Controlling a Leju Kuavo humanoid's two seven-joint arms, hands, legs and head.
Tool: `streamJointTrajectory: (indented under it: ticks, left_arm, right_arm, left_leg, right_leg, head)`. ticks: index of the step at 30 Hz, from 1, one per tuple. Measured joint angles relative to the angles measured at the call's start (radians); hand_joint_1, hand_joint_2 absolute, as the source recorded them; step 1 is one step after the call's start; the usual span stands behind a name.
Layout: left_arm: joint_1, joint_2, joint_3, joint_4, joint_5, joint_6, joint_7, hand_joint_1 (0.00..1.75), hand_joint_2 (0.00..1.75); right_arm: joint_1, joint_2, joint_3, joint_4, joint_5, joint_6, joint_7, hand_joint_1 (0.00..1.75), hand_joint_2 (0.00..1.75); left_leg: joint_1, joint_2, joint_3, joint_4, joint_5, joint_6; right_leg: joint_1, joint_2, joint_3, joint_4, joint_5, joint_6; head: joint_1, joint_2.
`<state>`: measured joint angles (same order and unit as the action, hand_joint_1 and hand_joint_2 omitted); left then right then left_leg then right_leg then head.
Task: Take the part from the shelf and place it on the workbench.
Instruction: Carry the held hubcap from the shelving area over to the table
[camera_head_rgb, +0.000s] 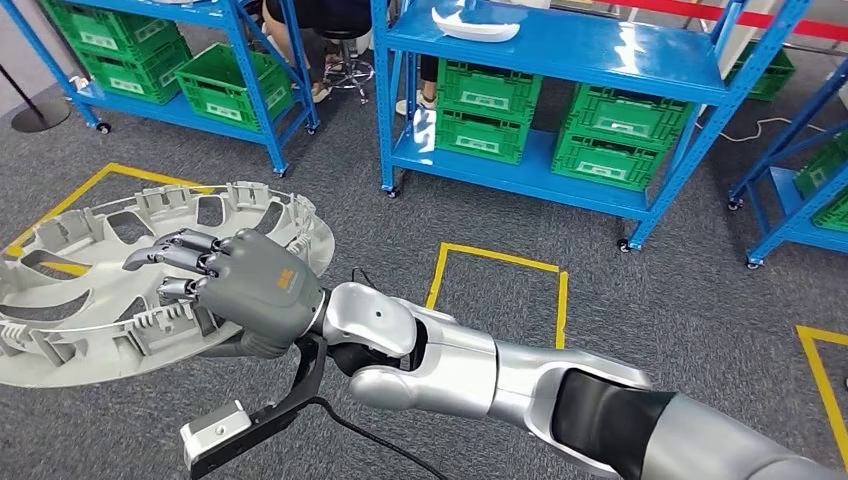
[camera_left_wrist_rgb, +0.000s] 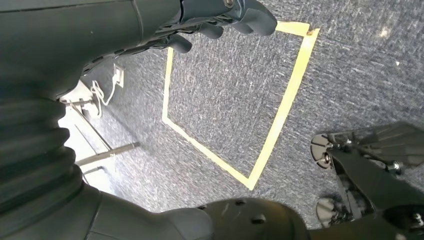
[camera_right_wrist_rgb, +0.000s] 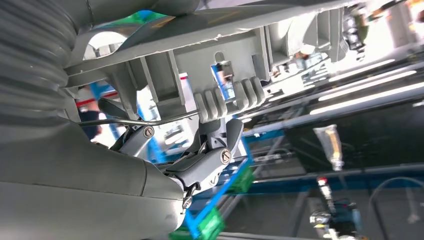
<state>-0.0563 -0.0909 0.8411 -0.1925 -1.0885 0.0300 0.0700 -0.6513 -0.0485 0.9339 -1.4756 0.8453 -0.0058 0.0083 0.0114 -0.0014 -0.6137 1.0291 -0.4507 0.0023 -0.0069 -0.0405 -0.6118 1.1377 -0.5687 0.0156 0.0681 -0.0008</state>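
The part is a large grey plastic wheel cover (camera_head_rgb: 90, 290) with curved spokes and ribbed clips, held above the grey carpet at the left of the head view. My right hand (camera_head_rgb: 245, 285) grips its near rim, fingers lying over the inner face and the thumb underneath. My right arm reaches in from the lower right. In the right wrist view the cover's ribbed underside (camera_right_wrist_rgb: 225, 60) sits right against my fingers (camera_right_wrist_rgb: 210, 160). My left hand (camera_left_wrist_rgb: 225, 20) hangs over the floor, fingers loosely bent and holding nothing.
Blue shelves (camera_head_rgb: 560, 60) with green crates (camera_head_rgb: 480, 115) stand ahead, another shelf (camera_head_rgb: 200, 70) at the back left. A white part (camera_head_rgb: 475, 20) lies on the middle shelf. Yellow tape squares (camera_head_rgb: 500, 260) mark the carpet. A person sits on a stool (camera_head_rgb: 340, 45) behind the shelves.
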Motion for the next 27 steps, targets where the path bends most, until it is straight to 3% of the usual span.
streamJointTrajectory:
  ticks: [2,3,4,6,8,10,11,12,13,14,16,18,19,21,22,24,25,27]
  left_arm:
    - [-0.003,0.001,0.006,0.000,0.008,0.003,0.000,0.00,1.75]
    - [-0.003,0.001,0.010,0.000,0.013,0.006,0.000,0.00,1.75]
    - [-0.002,0.002,0.014,0.000,0.016,0.008,0.001,0.00,1.75]
    - [-0.001,0.002,0.021,0.000,0.023,0.010,0.004,0.00,1.75]
    - [-0.002,0.002,0.026,0.000,0.026,0.012,0.009,0.00,1.75]
    - [-0.002,0.001,0.030,0.000,0.025,0.014,0.013,0.00,1.75]
    - [0.000,0.001,0.031,0.001,0.022,0.015,0.016,0.00,1.75]
    - [0.003,0.000,0.032,0.001,0.019,0.015,0.018,0.00,1.75]
    - [0.005,0.000,0.032,0.001,0.014,0.015,0.021,0.00,1.75]
    - [0.004,0.000,0.032,0.001,0.009,0.015,0.023,0.00,1.75]
    - [0.000,-0.002,0.032,0.001,0.000,0.014,0.024,0.00,1.75]
    - [-0.002,-0.004,0.032,0.001,-0.008,0.015,0.023,0.00,1.75]
    - [-0.001,-0.004,0.032,0.001,-0.011,0.015,0.022,0.00,1.75]
    - [0.000,-0.004,0.032,0.001,-0.017,0.016,0.020,0.00,1.75]
    - [-0.001,-0.005,0.032,0.000,-0.019,0.017,0.019,0.00,1.75]
    - [-0.006,-0.006,0.032,0.000,-0.024,0.019,0.017,0.00,1.75]
    - [-0.007,-0.008,0.032,0.000,-0.025,0.020,0.017,0.00,1.75]
    - [-0.008,-0.008,0.032,0.000,-0.027,0.021,0.018,0.00,1.75]
  right_arm:
    - [0.000,0.000,0.002,0.002,-0.004,0.001,-0.005,1.75,1.75]
    - [0.000,0.002,0.003,0.003,-0.006,0.002,-0.007,1.75,1.75]
    - [-0.001,0.006,0.005,0.004,-0.008,0.002,-0.008,1.75,1.75]
    - [-0.008,0.016,0.010,0.007,-0.012,0.004,-0.008,1.75,1.75]
    - [-0.018,0.026,0.013,0.010,-0.017,0.005,-0.009,1.75,1.75]
    - [-0.028,0.032,0.014,0.013,-0.021,0.005,-0.011,1.75,1.75]
    - [-0.031,0.034,0.014,0.014,-0.023,0.005,-0.012,1.75,1.75]
    - [-0.033,0.036,0.014,0.015,-0.024,0.004,-0.014,1.75,1.75]
    - [-0.035,0.038,0.014,0.016,-0.026,0.002,-0.016,1.75,1.75]
    - [-0.035,0.039,0.014,0.017,-0.027,0.001,-0.018,1.75,1.75]
    - [-0.031,0.040,0.014,0.017,-0.027,-0.004,-0.019,1.75,1.75]
    - [-0.023,0.036,0.014,0.017,-0.024,-0.009,-0.014,1.75,1.75]
    - [-0.020,0.034,0.014,0.017,-0.022,-0.012,-0.012,1.75,1.75]
    - [-0.016,0.029,0.014,0.017,-0.020,-0.016,-0.009,1.75,1.75]
    - [-0.015,0.027,0.014,0.017,-0.020,-0.017,-0.008,1.75,1.75]
    - [-0.015,0.021,0.012,0.017,-0.019,-0.019,-0.008,1.75,1.75]
    - [-0.015,0.019,0.012,0.017,-0.018,-0.021,-0.009,1.75,1.75]
    - [-0.014,0.016,0.012,0.016,-0.016,-0.024,-0.008,1.75,1.75]
  left_leg:
    - [-0.001,-0.023,-0.003,0.000,0.002,0.005]
    - [-0.002,-0.036,-0.004,0.001,0.002,0.005]
    - [-0.002,-0.049,-0.005,0.001,0.003,0.005]
    - [-0.002,-0.076,-0.005,0.004,0.005,0.002]
    - [-0.003,-0.100,-0.009,0.007,0.007,-0.006]
    - [-0.001,-0.119,-0.016,0.006,0.011,-0.019]
    - [0.001,-0.129,-0.018,0.002,0.014,-0.027]
    - [0.002,-0.125,-0.021,0.002,0.015,-0.033]
    - [0.002,-0.106,-0.026,0.009,0.011,-0.038]
    - [0.000,-0.078,-0.040,0.034,-0.005,-0.042]
    - [0.000,-0.022,-0.091,0.140,-0.063,-0.048]
    - [0.003,-0.010,-0.142,0.252,-0.106,-0.055]
    - [0.004,-0.008,-0.147,0.267,-0.104,-0.058]
    - [0.007,0.009,-0.097,0.186,-0.054,-0.060]
    - [0.006,0.033,-0.060,0.118,-0.030,-0.060]
    - [0.003,0.066,-0.010,0.026,-0.005,-0.047]
    - [0.000,0.069,-0.005,0.012,-0.006,-0.039]
    - [-0.001,0.046,-0.007,0.012,-0.003,-0.022]
  right_leg:
    - [0.000,0.030,-0.066,0.133,-0.057,0.000]
    - [0.000,0.034,-0.088,0.174,-0.066,-0.001]
    - [0.000,0.036,-0.092,0.178,-0.055,-0.003]
    - [-0.001,0.048,-0.046,0.078,0.012,-0.010]
    - [-0.002,0.087,0.011,-0.048,0.061,-0.017]
    - [0.000,0.104,0.029,-0.093,0.067,-0.021]
    - [0.001,0.094,0.029,-0.096,0.070,-0.024]
    - [0.001,0.084,0.031,-0.100,0.074,-0.030]
    - [0.000,0.074,0.034,-0.106,0.078,-0.037]
    - [-0.002,0.061,0.037,-0.111,0.081,-0.044]
    - [-0.001,0.035,0.040,-0.115,0.082,-0.051]
    - [0.000,0.008,0.039,-0.115,0.080,-0.054]
    - [0.000,-0.004,0.039,-0.115,0.079,-0.054]
    - [0.000,-0.025,0.041,-0.112,0.076,-0.050]
    - [0.001,-0.034,0.042,-0.109,0.073,-0.045]
    - [0.007,-0.050,0.042,-0.102,0.065,-0.034]
    - [0.011,-0.057,0.042,-0.101,0.062,-0.029]
    - [0.011,-0.072,0.046,-0.101,0.059,-0.020]
  head:
    - [0.003,0.000]
    - [0.003,0.000]
    - [0.003,0.000]
    - [0.003,0.000]
    - [0.002,0.000]
    - [0.003,0.000]
    - [0.003,0.000]
    - [0.004,0.000]
    - [0.002,0.000]
    - [-0.001,0.000]
    - [-0.006,0.000]
    - [-0.006,0.000]
    - [-0.006,0.000]
    - [-0.007,0.000]
    - [-0.007,0.000]
    - [-0.005,0.000]
    - [-0.004,0.000]
    - [-0.001,0.000]
